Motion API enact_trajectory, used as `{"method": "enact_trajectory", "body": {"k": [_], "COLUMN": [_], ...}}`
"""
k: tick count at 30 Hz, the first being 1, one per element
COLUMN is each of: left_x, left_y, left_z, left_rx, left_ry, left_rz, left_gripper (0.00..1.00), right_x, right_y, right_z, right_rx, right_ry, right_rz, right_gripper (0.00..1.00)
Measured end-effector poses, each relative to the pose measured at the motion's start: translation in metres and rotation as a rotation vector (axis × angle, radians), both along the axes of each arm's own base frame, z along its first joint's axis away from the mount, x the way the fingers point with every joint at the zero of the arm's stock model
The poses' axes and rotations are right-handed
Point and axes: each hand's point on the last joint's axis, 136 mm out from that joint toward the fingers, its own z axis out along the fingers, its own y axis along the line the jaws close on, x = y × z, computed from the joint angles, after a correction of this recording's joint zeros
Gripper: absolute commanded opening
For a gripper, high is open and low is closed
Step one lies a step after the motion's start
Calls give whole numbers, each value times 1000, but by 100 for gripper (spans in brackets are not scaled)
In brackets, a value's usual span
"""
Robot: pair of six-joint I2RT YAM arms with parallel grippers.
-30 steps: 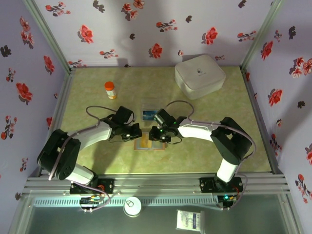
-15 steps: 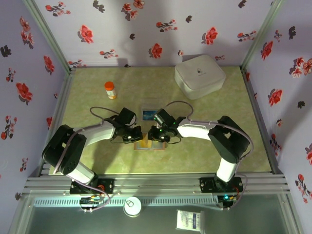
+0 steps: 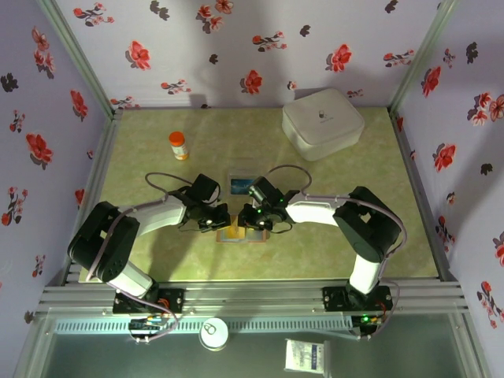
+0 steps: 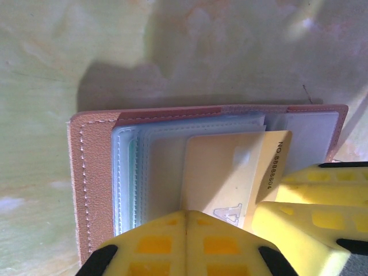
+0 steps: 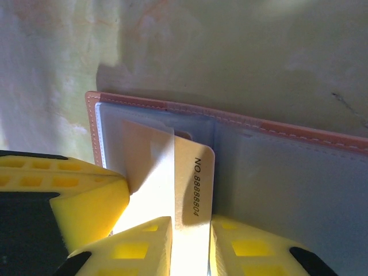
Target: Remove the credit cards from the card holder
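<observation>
We log left jaws pressed together on the card holder (image 4: 95, 172), right jaws still open around its yellow card (image 5: 185, 172); clear tray (image 3: 233, 175) just beyond.

Pale lilac wallpapered walls (image 3: 236, 47) w/ red & black flower print stood on three sides. Yellow-green marbled tabletop (image 3: 378, 173) lay betw. them, evenly lit. Silver aluminium corner posts (image 3: 79, 59) & a ribbed metal rail (image 3: 252, 298) at near edge framed it.
</observation>
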Motion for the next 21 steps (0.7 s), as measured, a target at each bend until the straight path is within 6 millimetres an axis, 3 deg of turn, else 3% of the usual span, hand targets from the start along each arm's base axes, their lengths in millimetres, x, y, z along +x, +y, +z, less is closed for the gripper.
{"method": "enact_trajectory", "body": {"k": [11, 21], "left_x": [0, 0], "left_y": [0, 0], "left_z": [0, 0], "left_rx": [0, 0], "left_ry": [0, -1], "left_rz": [0, 1], "left_gripper": [0, 0], "right_x": [-1, -1], "right_y": [0, 2], "right_z": [4, 6], "right_rx": [57, 107], "right_ry": [7, 15], "right_rz": [-29, -38], "right_gripper": [13, 12]}}
